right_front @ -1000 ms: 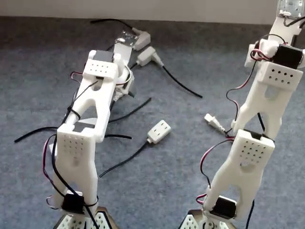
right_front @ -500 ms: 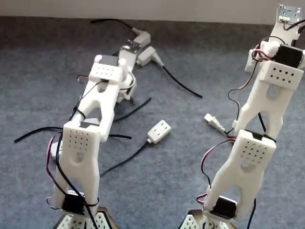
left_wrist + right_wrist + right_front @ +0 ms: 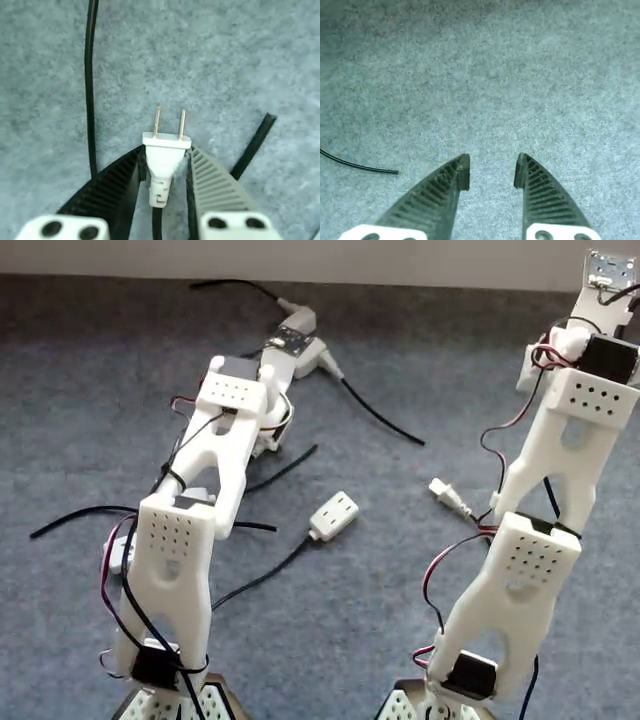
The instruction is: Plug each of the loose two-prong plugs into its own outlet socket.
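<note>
My left gripper (image 3: 166,154) is shut on a white two-prong plug (image 3: 165,142), prongs pointing away from the wrist, just above the grey carpet. In the high view the left arm (image 3: 225,430) stretches toward two white outlet blocks (image 3: 308,355) at the back. Another white outlet socket (image 3: 334,514) lies mid-carpet on a black cord. A loose white plug (image 3: 450,497) lies beside the right arm (image 3: 560,450). My right gripper (image 3: 491,172) hangs open over bare carpet, nothing between its fingers.
Black cords (image 3: 380,418) trail across the carpet between the arms and around the left arm. One cord (image 3: 90,85) and a cut cord end (image 3: 256,142) lie close to the held plug. A thin cord end (image 3: 360,166) lies off to one side of the right gripper.
The left arm has moved down a little, and its gripper has closed on the plug. The right arm has also moved down a little.
</note>
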Available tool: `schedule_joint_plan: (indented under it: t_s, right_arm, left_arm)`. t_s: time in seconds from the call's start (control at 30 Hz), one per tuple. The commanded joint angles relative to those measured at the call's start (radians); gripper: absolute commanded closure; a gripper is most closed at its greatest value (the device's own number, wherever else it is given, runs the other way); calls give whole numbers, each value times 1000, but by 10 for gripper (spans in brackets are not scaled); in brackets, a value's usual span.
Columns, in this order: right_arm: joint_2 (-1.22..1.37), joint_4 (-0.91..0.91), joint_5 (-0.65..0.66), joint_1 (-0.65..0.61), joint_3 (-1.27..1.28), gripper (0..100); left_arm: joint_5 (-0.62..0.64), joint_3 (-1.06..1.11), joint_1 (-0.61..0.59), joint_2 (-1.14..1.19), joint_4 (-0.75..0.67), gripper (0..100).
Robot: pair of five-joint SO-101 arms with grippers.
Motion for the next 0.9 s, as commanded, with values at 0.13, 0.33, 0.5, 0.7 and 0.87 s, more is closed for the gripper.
schedule_joint_plan:
  t_s: [0.13, 0.33, 0.5, 0.7, 0.87]
  right_arm:
    - [-61, 39, 12, 22, -2, 836]
    - [-61, 39, 12, 24, -1, 836]
    - [-61, 39, 11, 24, -1, 836]
    - [-59, 39, 9, 24, -1, 836]
    - [-62, 39, 12, 42, 59, 836]
  left_arm:
    - [72, -285, 42, -139, 316, 896]
    - [46, -229, 105, -265, 351, 896]
    - [21, 41, 229, -507, 350, 896]
    - [14, 360, 312, -840, 350, 896]
    - [-117, 710, 246, -1075, 350, 896]
